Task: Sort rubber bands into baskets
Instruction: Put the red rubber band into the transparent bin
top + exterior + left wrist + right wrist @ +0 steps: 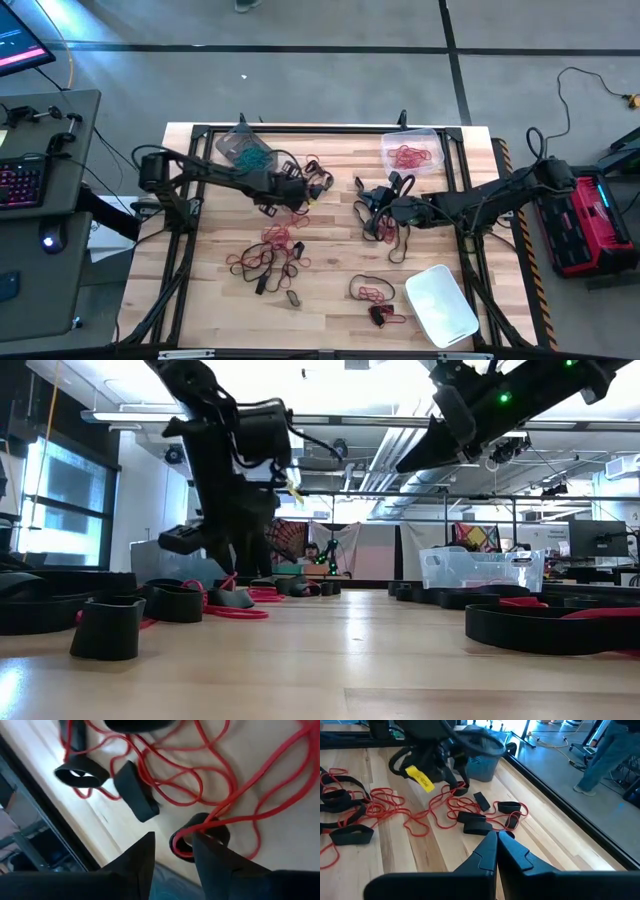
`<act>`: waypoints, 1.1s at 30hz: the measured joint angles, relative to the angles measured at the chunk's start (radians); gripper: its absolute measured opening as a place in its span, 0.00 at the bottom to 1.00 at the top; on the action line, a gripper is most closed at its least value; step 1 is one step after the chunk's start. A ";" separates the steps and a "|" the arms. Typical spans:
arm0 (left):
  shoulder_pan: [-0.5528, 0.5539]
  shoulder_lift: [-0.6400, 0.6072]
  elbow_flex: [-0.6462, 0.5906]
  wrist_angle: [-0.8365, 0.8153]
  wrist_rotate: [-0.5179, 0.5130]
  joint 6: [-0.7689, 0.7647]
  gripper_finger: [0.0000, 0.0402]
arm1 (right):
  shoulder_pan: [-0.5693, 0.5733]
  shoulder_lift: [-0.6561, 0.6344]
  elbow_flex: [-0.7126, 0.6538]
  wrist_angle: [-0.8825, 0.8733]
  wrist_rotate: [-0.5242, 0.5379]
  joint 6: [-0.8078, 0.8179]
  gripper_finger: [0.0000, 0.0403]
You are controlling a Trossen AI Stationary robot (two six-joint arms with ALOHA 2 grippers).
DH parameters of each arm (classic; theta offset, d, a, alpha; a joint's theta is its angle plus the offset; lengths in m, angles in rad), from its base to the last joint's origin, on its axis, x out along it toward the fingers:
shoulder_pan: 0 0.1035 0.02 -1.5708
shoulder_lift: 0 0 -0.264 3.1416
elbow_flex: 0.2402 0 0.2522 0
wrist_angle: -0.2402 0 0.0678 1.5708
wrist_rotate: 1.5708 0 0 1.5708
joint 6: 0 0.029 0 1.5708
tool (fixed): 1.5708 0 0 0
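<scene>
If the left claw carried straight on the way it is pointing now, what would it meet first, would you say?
Most likely the short black band with a red band looped through it, lying on the table just beyond the left claw; depth is hard to judge.

Both arms are dark, near-black, built of slim tubular links joined by chunkier rounded joint housings, with thin black cables looping along them. The left arm (200,170) ends in a blocky wrist carrying a small yellow tag, seen as a yellow label with dark print in the right wrist view. The right arm (490,195) shows a small green light on its underside in the low view. The left gripper (172,851) has two matte black fingers (137,857) shaped as flat wedges tapering to blunt points. The right gripper (497,836) has the same angular black fingers, with faceted, slightly glossy faces and a thin seam between them.
</scene>
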 joint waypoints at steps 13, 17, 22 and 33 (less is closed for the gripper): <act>0.033 0.067 0.035 -0.088 -0.002 0.006 0.11 | 0.000 0.000 0.000 -0.013 0.000 0.004 0.00; 0.014 0.052 0.035 -0.099 -0.002 -0.021 0.02 | 0.000 0.000 0.000 -0.014 -0.001 0.004 0.00; -0.014 0.021 0.035 -0.110 -0.002 -0.049 0.01 | 0.000 0.000 0.000 -0.017 -0.001 0.004 0.00; -0.018 -0.144 0.087 -0.100 0.165 -0.282 0.00 | 0.000 0.001 0.000 -0.022 -0.082 0.027 0.00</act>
